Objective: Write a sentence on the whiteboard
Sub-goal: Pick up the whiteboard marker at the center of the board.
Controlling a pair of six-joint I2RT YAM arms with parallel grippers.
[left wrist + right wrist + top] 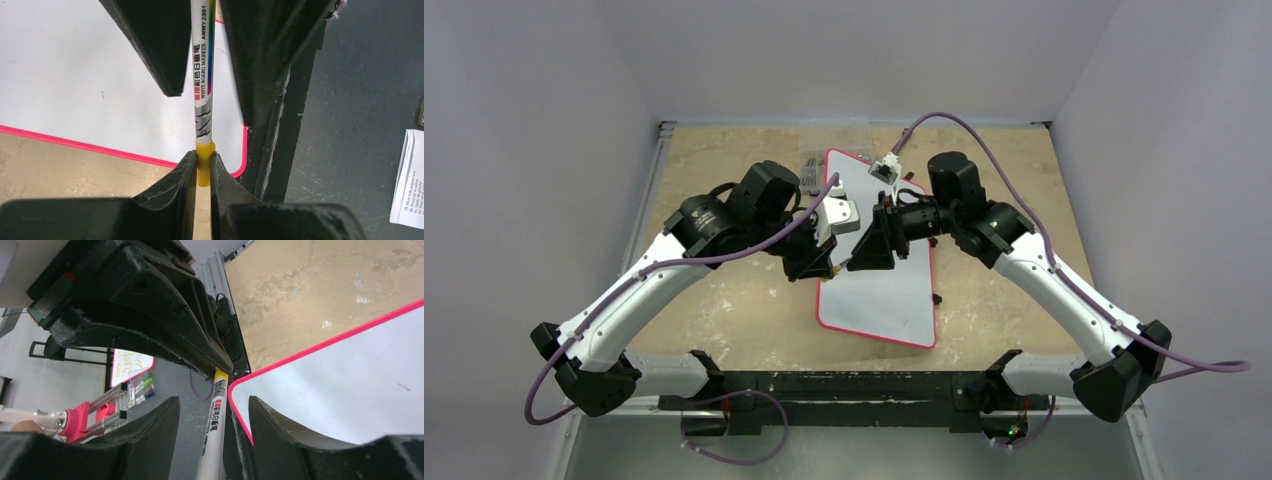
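The whiteboard (886, 292) lies flat in the middle of the desk (724, 300) with both arms meeting above it, the left fingers (175, 186) pinched tight on the yellow end of a white marker (202, 75) while the right fingers (145, 440) stand parted either side of its barrel, clear of it

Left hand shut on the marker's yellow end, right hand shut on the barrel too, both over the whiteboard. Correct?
One thing is off: the right hand is not shut on the barrel. The right wrist view shows its fingers apart, with gaps on either side of the marker. The left hand is shut on the yellow end, over the whiteboard.
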